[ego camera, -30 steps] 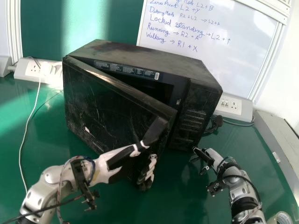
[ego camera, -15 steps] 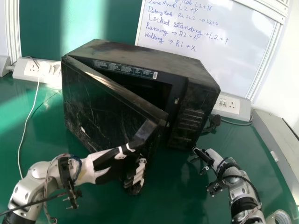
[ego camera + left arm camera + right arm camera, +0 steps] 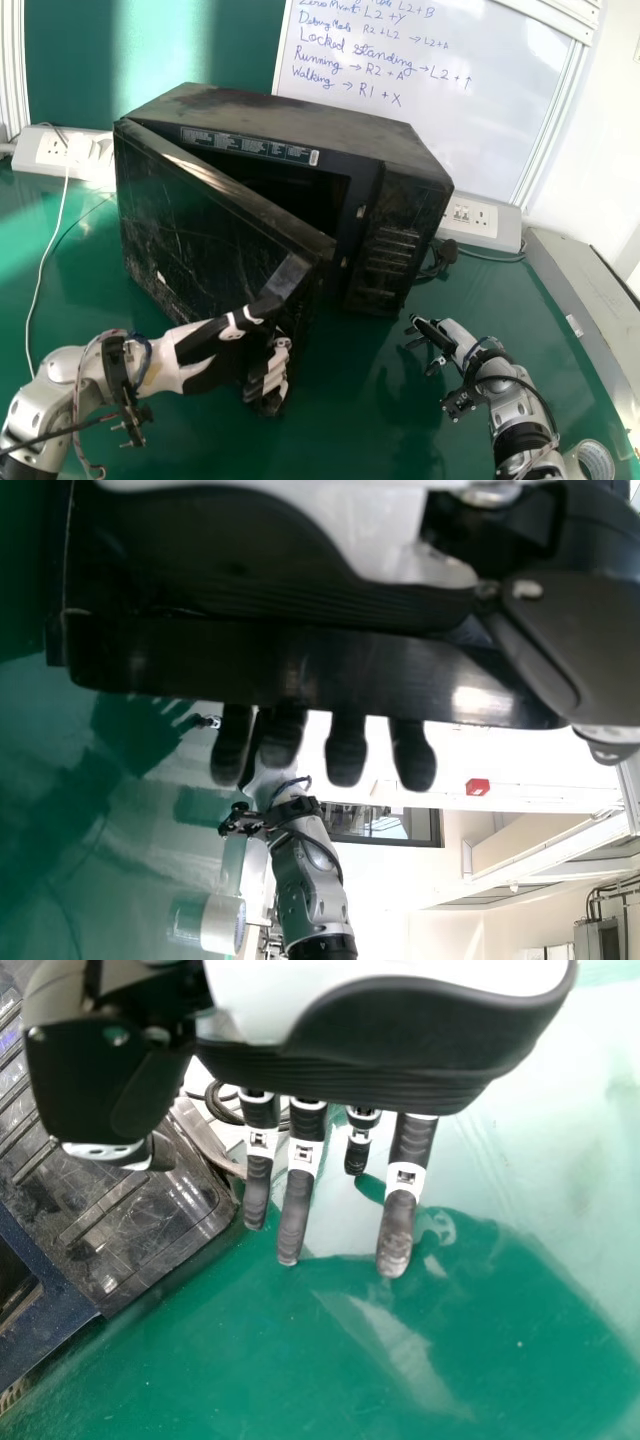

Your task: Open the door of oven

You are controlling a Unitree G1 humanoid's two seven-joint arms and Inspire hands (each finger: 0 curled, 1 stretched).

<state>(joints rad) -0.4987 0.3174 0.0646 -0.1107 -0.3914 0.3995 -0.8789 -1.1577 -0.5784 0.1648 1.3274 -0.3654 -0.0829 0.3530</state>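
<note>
Black oven (image 3: 290, 115), scuffed, door (image 3: 205, 230) (dusty) ajar

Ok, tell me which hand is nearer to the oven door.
Left. The left hand grips the oven door by its free edge; the right hand is apart from it, off to the door's right, near the control panel.

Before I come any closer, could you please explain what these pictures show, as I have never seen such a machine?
This is a humanoid robot with two arms. The head view looks forward and down; each wrist view comes from a camera close to that arm's hand. On the green table stands a black oven, its door partly open. The left hand holds the door's free edge, its fingers reaching round it. The right hand, near the oven's control panel, is open and holds nothing. A roll of tape lies on the robot's right; a whiteboard stands behind the oven.
</note>
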